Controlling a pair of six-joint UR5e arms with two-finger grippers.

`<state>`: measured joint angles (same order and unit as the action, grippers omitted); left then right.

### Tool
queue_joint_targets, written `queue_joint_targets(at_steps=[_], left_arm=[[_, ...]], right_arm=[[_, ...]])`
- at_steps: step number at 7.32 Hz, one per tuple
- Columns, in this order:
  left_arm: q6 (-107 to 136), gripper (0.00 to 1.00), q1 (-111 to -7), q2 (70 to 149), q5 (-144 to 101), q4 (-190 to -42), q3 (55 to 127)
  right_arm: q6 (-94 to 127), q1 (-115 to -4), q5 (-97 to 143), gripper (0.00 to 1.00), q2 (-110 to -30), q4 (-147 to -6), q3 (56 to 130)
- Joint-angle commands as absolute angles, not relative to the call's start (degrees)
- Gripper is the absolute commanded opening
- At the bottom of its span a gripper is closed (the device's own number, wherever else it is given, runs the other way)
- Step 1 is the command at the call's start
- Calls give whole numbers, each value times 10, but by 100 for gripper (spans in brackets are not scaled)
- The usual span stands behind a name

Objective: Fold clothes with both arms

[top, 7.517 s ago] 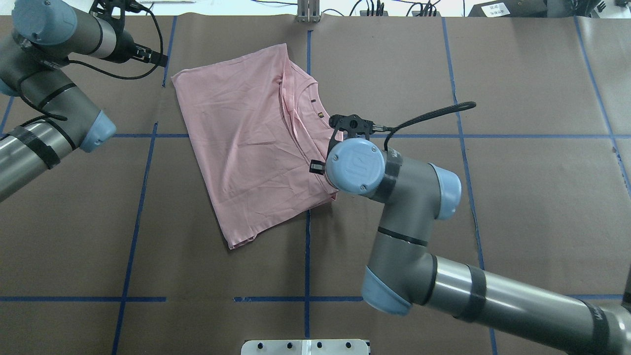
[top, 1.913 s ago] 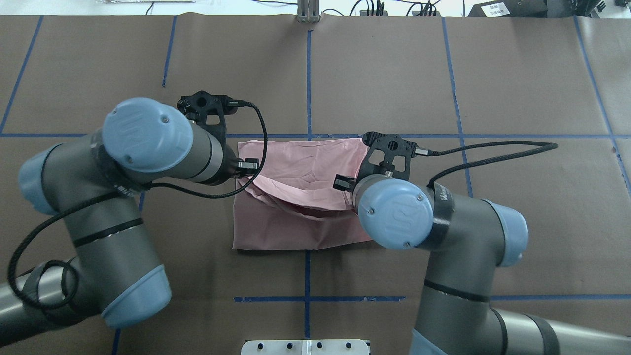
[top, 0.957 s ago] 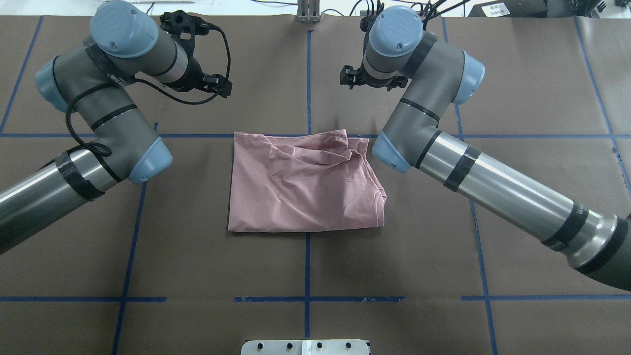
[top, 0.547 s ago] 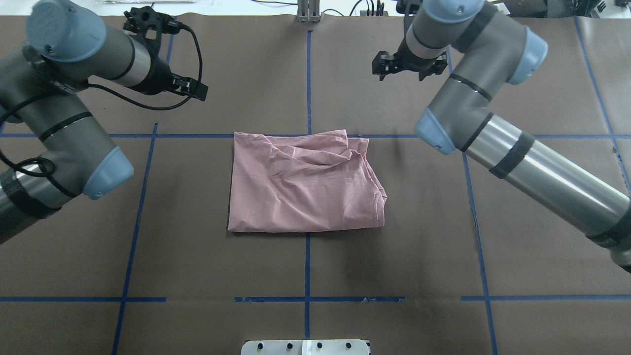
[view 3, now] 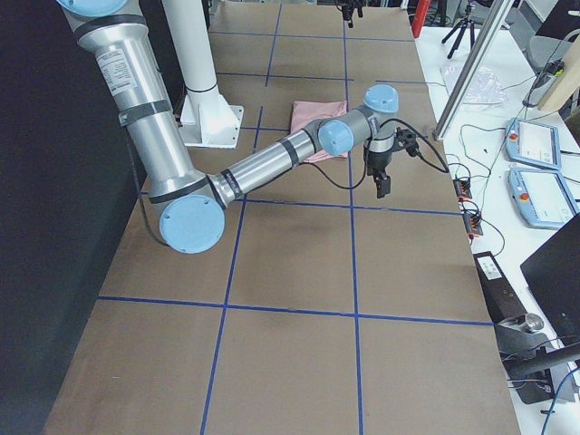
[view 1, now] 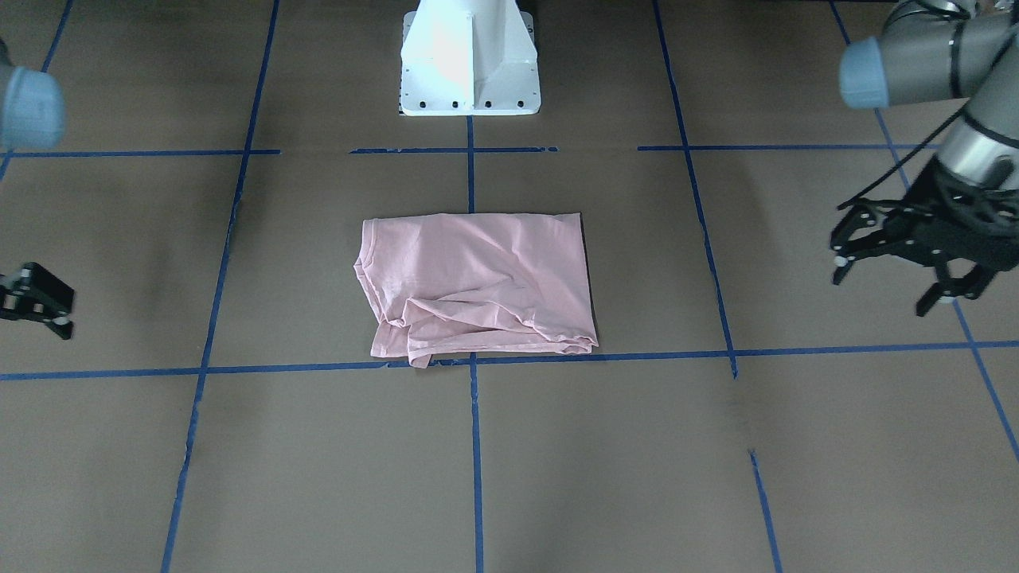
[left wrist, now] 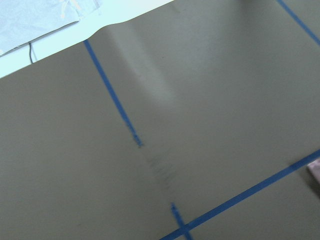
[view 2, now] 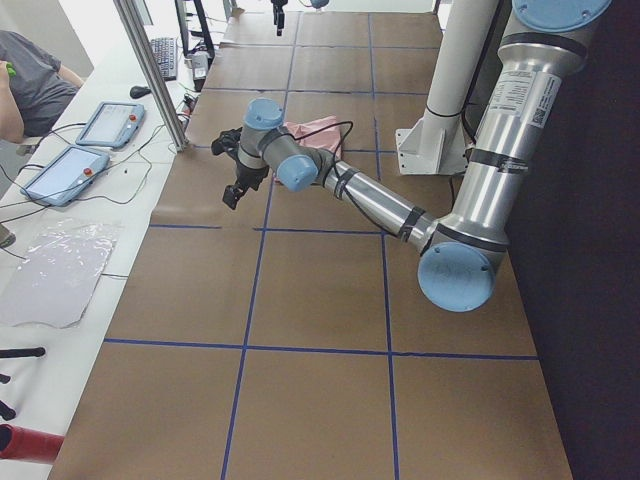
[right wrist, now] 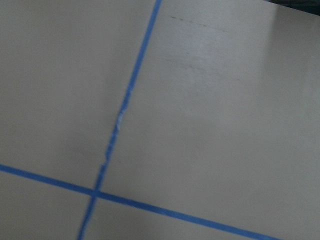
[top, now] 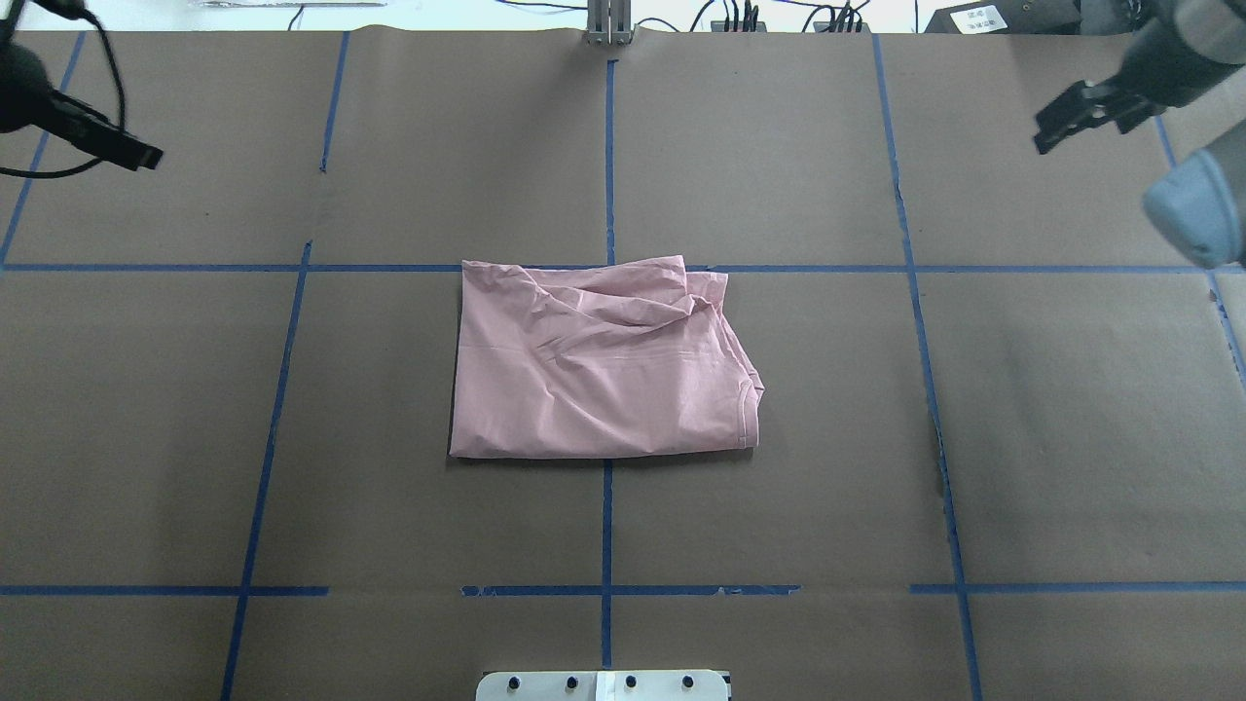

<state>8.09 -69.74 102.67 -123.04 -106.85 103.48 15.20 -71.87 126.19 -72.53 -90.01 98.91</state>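
Note:
The pale pink T-shirt (top: 604, 370) lies folded in a rough rectangle in the middle of the table, its far edge rumpled and its print hidden; it also shows in the front view (view 1: 478, 278). My left gripper (view 1: 884, 282) hangs open and empty above the table, far off the shirt on my left, and only one finger shows in the overhead view (top: 117, 146). My right gripper (top: 1071, 115) is far off on my right, cut by the frame edge (view 1: 36, 302); the one finger in view is splayed outward and holds nothing.
Brown paper with a blue tape grid (top: 608, 166) covers the table. The white pedestal base (view 1: 470, 64) stands at my side. A metal post (top: 608, 24) and cables line the far edge. Operator tablets (view 2: 110, 122) lie beyond it.
Both arms have swung outward from above the table's far half to its left and right edges. The shirt has lain still since they let go of it.

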Motion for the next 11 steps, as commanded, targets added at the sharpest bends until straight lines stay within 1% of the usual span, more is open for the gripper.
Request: queue_joint_targets(at_steps=[1, 2, 3, 4, 5, 6, 7, 8, 11], left_arm=[[-66, 100, -796, 954, -1254, -1067, 1031], [-66, 100, -808, 913, -1260, -1077, 1034], [-62, 100, -809, 902, -1264, -1077, 997], [-62, 100, -814, 897, -1262, -1078, 961], [-68, 100, -848, 896, -1265, -1088, 935], [-66, 100, -859, 895, -1304, -1081, 913], [-69, 100, -887, 892, -1409, -1082, 871], [-75, 100, -890, 864, -1435, -1086, 865], [-76, 100, -894, 863, -1420, -1081, 862]], right_arm=[[62, -800, 1277, 100, -811, -902, 985], [66, -811, 1275, 100, -856, -884, 991], [64, -812, 1272, 100, -897, -846, 989], [68, -812, 1260, 100, -921, -817, 984], [67, -813, 1269, 100, -933, -814, 970], [66, -817, 1303, 100, -935, -816, 972], [66, -846, 1347, 100, -940, -827, 969], [62, -871, 1353, 100, -951, -850, 976], [17, -886, 1314, 100, -968, -852, 976]])
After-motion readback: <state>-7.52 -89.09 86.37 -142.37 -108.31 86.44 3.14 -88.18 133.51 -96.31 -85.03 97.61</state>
